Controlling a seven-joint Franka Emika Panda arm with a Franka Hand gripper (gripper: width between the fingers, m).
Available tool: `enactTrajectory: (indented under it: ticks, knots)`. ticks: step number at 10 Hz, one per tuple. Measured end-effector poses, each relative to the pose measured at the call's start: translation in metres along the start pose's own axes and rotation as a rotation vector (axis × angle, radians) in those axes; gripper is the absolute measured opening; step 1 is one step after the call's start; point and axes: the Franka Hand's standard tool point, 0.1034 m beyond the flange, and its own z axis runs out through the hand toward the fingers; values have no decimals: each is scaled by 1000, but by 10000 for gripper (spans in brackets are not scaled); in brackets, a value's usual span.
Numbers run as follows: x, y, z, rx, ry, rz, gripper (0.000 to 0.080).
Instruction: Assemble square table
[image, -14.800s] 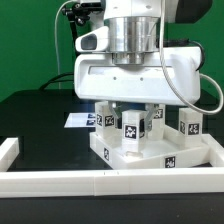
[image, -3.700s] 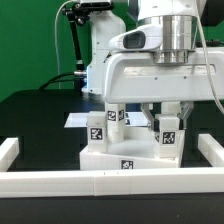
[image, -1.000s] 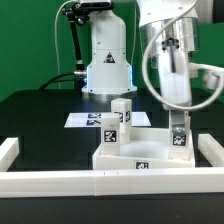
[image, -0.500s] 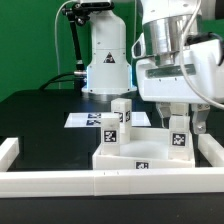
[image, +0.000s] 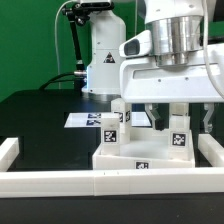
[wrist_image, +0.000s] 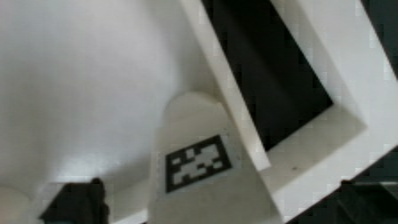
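The main risk, as I judge it, is a knock. The arm's broad white wrist housing hangs low over the tabletop (image: 150, 150), and its hand (image: 178, 113) stands wide with nothing held, straddling the leg (image: 180, 136) at the exterior view's right. A sideways shift or a skewed lift from here could catch that leg on a finger and tip it or twist it out of its seat; whether it is fully seated I cannot tell. The second leg (image: 116, 125), toward the exterior view's left, stands near the housing's edge and could be brushed by a swing that way.

The tabletop lies tray side up on the black counter (image: 35, 115), close against the front white bar (image: 60, 181), so there is no room to slide it forward. Another bar (image: 213, 151) closes the exterior view's right side. The counter toward the exterior view's left is open, and straight up looks the safest way out.

Behind, the marker board (image: 85, 119) lies flat, no obstacle.

The wrist view shows the leg's (wrist_image: 205, 150) tagged face just beside the tabletop's raised rim (wrist_image: 240, 100), leaving little slack there.
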Motion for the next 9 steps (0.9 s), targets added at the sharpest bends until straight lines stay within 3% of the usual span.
enactTrajectory:
  ticks: [5,6,7,8,9]
  knots:
    - [2,1,-1,-5,3,-240,649]
    - [2,2,0,-6,3,-251,563]
    - [2,2,0,-6,3,-248,426]
    - [2,2,0,-6,3,-248,426]
    - [2,2,0,-6,3,-248,290]
